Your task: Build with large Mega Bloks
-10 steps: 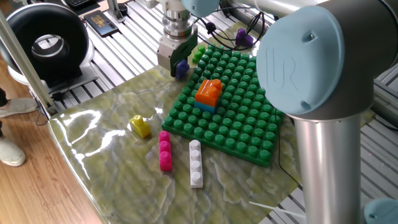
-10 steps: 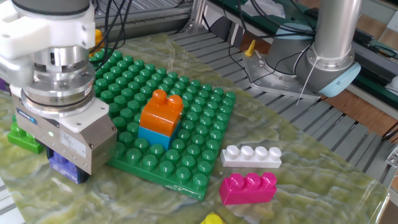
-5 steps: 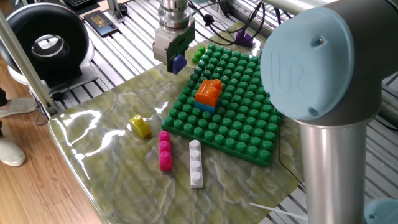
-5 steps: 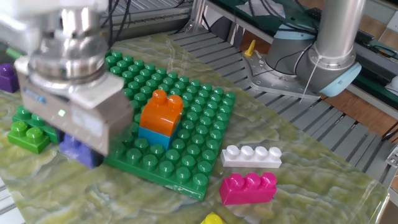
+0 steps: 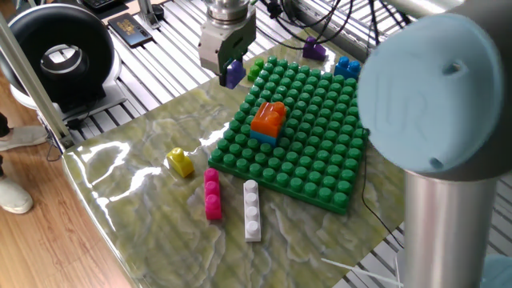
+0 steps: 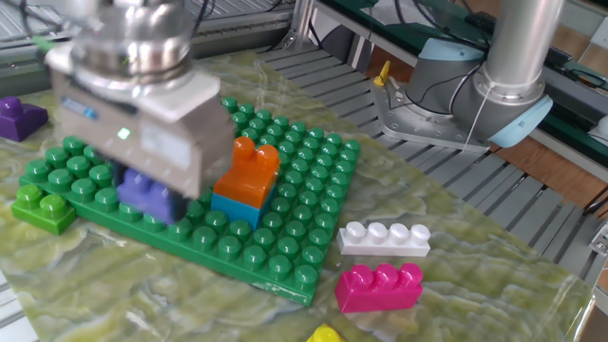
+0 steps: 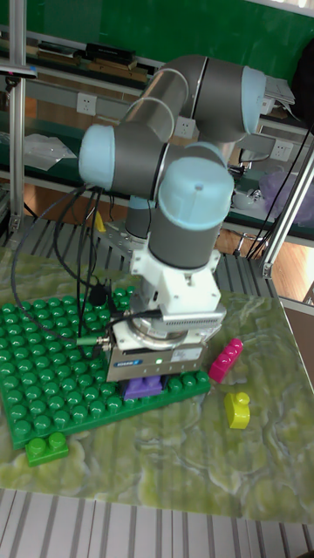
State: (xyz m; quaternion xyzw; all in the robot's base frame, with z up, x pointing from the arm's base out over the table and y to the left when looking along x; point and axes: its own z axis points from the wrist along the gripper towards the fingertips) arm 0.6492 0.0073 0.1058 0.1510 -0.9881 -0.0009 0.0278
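Left to right in one fixed view: a yellow brick, a pink brick and a white brick are seen lying loose on the counter, off the green baseplate. None of them is touched.

Above the baseplate's far-left corner, the gripper is seen clenched on a purple brick, which is carried in the air. In the other fixed view the purple brick is held low over the studs, just beside the stack. In the tall fixed view it is seen under the gripper at the plate's near edge; whether it is touching the studs cannot be told.

Near the plate's middle, an orange brick is seated on a light blue brick. A green brick sits at a plate corner. Another purple brick and a blue brick lie beyond the far edge.

The step in hand is judged to be carrying the held brick to a placement spot, likely on or beside the stack. For a good seat:
- the brick should be kept level and square to the stud rows
- the stack should be cleared sideways so it is not knocked
- alignment should be settled before descent
- pressure should be applied straight down until studs engage
- the fingers should be released only once the brick is seated
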